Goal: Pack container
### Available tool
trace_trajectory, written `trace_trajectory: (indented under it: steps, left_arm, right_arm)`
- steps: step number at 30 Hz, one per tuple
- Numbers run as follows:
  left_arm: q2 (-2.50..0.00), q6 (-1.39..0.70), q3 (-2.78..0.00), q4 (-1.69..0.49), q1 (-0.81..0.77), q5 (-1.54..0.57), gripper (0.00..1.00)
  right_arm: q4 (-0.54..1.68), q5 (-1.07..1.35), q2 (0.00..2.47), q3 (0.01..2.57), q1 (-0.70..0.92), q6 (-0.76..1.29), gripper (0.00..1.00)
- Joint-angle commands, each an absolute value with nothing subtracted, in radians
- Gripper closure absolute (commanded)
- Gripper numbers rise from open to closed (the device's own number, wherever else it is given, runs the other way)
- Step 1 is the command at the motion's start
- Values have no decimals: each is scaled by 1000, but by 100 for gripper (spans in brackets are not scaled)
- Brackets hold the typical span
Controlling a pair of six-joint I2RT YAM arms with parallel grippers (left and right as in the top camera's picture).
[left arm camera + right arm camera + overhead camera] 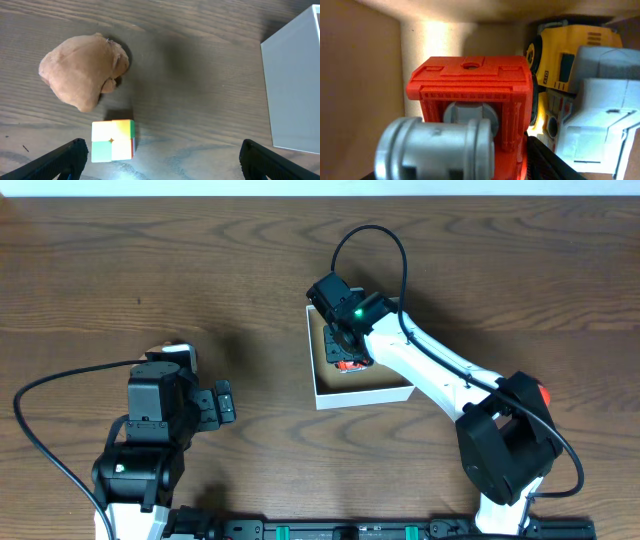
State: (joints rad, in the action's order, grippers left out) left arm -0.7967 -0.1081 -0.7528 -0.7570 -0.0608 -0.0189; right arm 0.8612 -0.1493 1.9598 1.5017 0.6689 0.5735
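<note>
We are looking at the container point(365, 398) sitting on the wooden table point(150, 270), a little right of centre, its thin white walls framing a tan floor. The right arm is reaching across its near-right corner, and the right gripper point(349, 355) is pointing down into the left half of the box. Through the right wrist camera we are seeing a red toy point(470, 85) filling the middle of the view, with a grey cylinder point(440, 145) in front of it (too blurred for us to name further). Just to the right of the red toy a yellow toy vehicle point(570, 55) is lying by the cardboard wall, and a grey-and-white toy point(600, 115) is lying in front of the yellow one. This pincer is clenched on the red toy, though its fingers are not showing clearly.

The left gripper point(161, 155) is hanging over the table well to the left of the container, its fingers spread wide and grasping nothing. Below it a multicoloured cube point(112, 141) is resting on the wood near the left finger, and a brown lumpy object point(82, 70) is lying just beyond the cube.
</note>
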Motion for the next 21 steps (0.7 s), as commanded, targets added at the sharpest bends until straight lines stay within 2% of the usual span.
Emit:
trace_trajectory:
  steps: [1, 2, 4, 9, 17, 21]
  left_arm:
    - [-796, -115, -776, -765, -62, -18, 2]
    - [-796, -115, -776, -766, -62, -18, 2]
    - [-796, -115, -776, -770, -62, -18, 2]
    - [-796, -115, -776, -770, -62, -18, 2]
    - [-796, -115, -776, -770, -62, -18, 2]
    - [-796, -115, -776, -770, -62, -18, 2]
  right_arm:
    - [845, -157, 1970, 1516, 672, 590, 67]
    - [838, -161, 1970, 1517, 672, 590, 64]
    - [823, -160, 1970, 1517, 672, 590, 48]
    - [812, -161, 1970, 1517, 672, 575, 34]
    - [803, -168, 1970, 1517, 659, 560, 34]
    - [803, -173, 1970, 1517, 659, 560, 42]
